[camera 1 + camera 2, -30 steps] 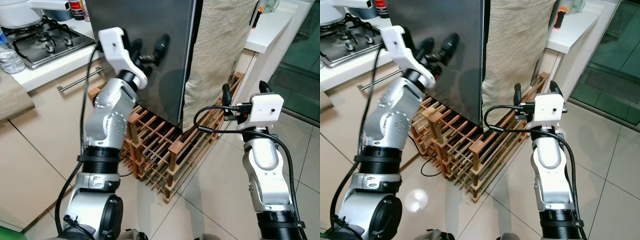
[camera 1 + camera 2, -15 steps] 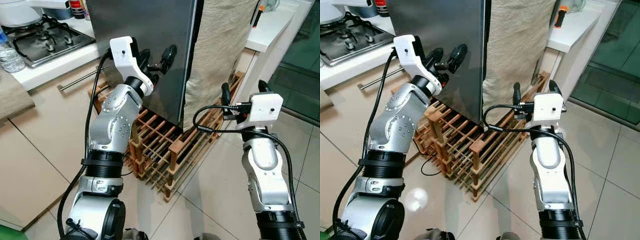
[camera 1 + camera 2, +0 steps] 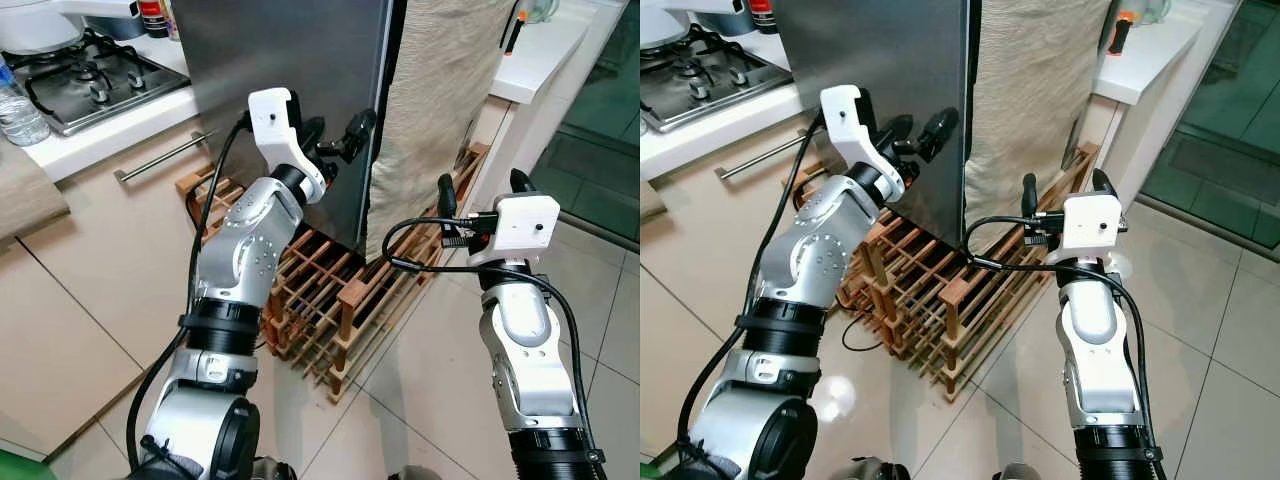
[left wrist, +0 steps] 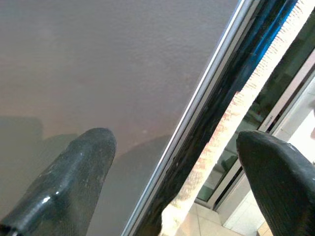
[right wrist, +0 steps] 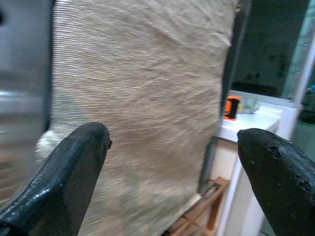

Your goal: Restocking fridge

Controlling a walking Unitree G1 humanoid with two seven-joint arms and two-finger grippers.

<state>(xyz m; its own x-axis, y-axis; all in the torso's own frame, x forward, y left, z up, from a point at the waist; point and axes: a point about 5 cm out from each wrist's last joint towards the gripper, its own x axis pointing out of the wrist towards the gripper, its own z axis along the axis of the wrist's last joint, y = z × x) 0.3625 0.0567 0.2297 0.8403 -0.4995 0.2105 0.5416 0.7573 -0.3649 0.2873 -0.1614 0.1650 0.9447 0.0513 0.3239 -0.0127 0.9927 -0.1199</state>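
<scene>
Kitchen, pale tiled floor point(image 3: 60, 330). Grey fridge point(image 3: 290, 60) closed, standing over a wooden slatted rack point(image 3: 330, 300); beige cloth point(image 3: 440, 90) hangs beside it. Left pincer point(image 3: 338, 140): released, fingers spread at the fridge door's edge. Right pincer point(image 3: 478, 187): released, raised near the cloth.

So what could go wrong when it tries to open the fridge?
The left end effector is open right at the fridge door's edge; its smooth black fingers could slip off and the door stay shut. If the door swings out, it might catch the hanging cloth beside it. The wooden rack sits at the fridge's foot, so a step closer could bump it.
</scene>
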